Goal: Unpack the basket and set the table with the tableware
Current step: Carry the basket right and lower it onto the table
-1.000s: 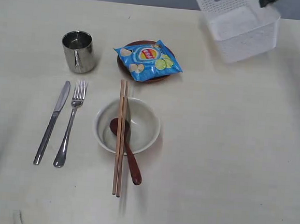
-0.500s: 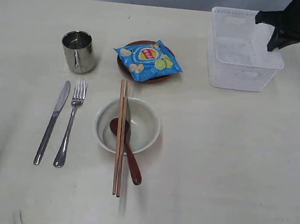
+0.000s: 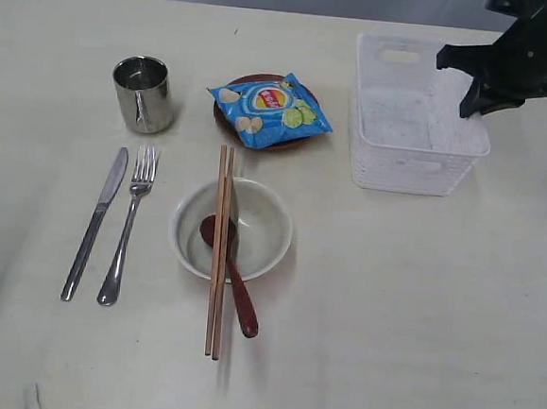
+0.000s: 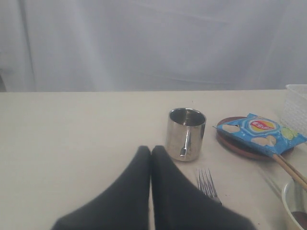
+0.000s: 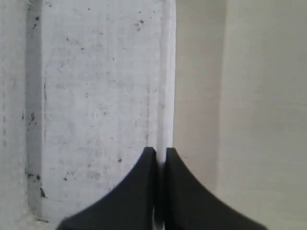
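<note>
At the far right of the table point(image 3: 416, 320), the basket point(image 3: 409, 173) is upright, its right rim pinched between the right gripper point(image 3: 472, 108) fingers. To its left, a chips bag point(image 3: 270, 108) lies on the plate point(image 3: 283, 146). Chopsticks point(image 3: 216, 285) lie across the bowl point(image 3: 277, 226). Well away from the cup point(image 3: 144, 93), the left gripper point(image 4: 151, 151) fingers are pressed together, holding nothing.

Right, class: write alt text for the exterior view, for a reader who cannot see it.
The robot's right tool pinches the rim of an empty white basket at the table's upper right. Left of it lie a chips bag on a brown plate, a cup, a knife and fork, and a bowl holding a spoon with chopsticks across it.
</note>
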